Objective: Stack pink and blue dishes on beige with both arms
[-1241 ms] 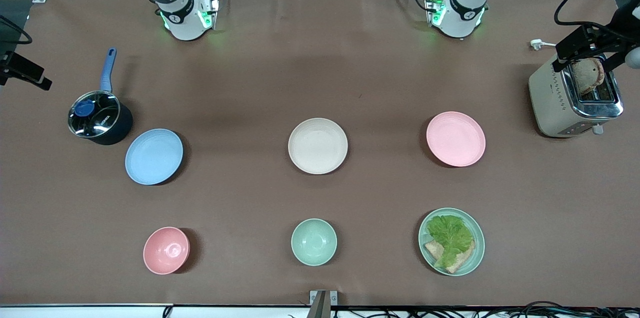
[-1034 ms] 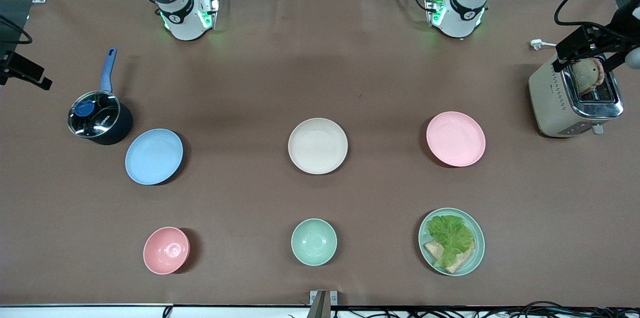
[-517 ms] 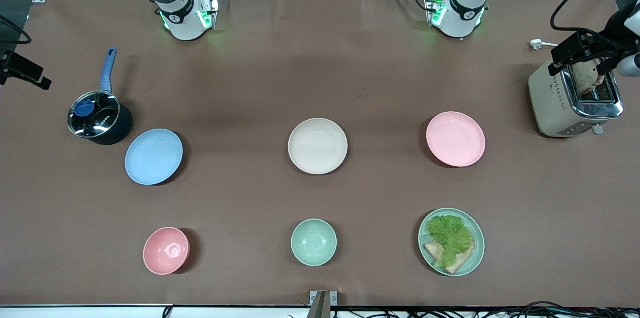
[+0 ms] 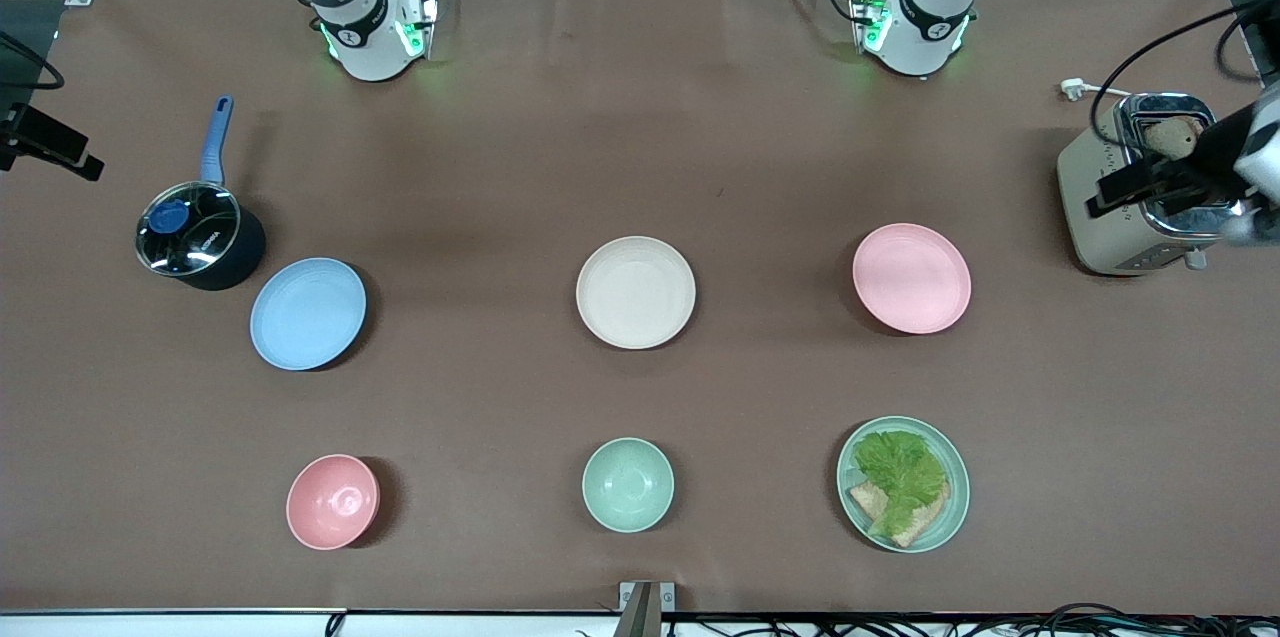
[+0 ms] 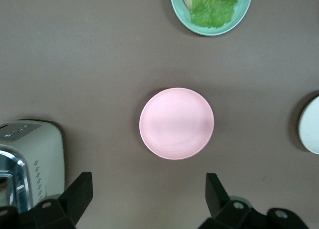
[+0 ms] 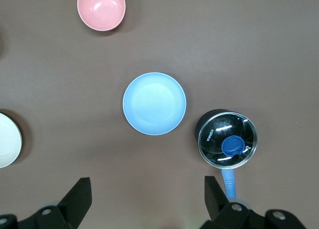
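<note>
The beige plate (image 4: 635,292) lies mid-table. The pink plate (image 4: 911,278) sits toward the left arm's end and the blue plate (image 4: 308,313) toward the right arm's end, both flat on the table and untouched. My left gripper (image 5: 148,181) hangs open and empty high over the table, with the pink plate (image 5: 176,123) well below it. In the front view the left gripper (image 4: 1145,185) shows in front of the toaster. My right gripper (image 6: 147,183) is open and empty high above the blue plate (image 6: 154,104). In the front view the right gripper (image 4: 55,152) shows at the edge.
A toaster (image 4: 1110,217) holding bread stands beside the pink plate. A lidded pot (image 4: 198,239) with a blue handle sits just beside the blue plate. Nearer the front camera sit a pink bowl (image 4: 333,501), a mint bowl (image 4: 628,484) and a mint plate (image 4: 955,507) with lettuce and bread.
The left gripper has shifted lower in the front view, across the toaster. The right gripper and all the dishes have stayed put.
</note>
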Controlling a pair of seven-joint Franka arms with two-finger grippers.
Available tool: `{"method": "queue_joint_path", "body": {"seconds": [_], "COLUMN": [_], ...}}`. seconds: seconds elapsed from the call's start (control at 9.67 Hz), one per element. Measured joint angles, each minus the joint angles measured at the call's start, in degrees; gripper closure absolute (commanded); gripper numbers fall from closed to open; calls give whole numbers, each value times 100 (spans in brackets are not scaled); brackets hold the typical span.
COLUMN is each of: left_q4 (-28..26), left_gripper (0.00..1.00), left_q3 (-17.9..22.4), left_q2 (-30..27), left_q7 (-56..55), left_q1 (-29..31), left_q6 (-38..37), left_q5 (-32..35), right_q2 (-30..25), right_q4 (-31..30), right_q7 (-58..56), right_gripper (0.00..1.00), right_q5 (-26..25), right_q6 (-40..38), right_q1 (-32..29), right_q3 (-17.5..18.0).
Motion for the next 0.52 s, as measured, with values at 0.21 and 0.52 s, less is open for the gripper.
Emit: {"method": "queue_joint_path", "body": {"seconds": [0.21,0.52], "left_q4": [-1365,-2640], "left_gripper": [0,6], "left_q3": [42,165], "left_q2": [55,534], "left_q7": [509,1024], "left_q1": [0,7], "left_q6": [1674,3336], "left_q5": [-9,-480], "right_q2": [391,1301], "right_q4": [-108,-718], "right_q7": [-243,-857], "right_gripper": [0,0], "right_q5": [42,734], "right_q6": [253,1481], "right_q1": [-6,-49], "right_q3": [-36,-505]}}
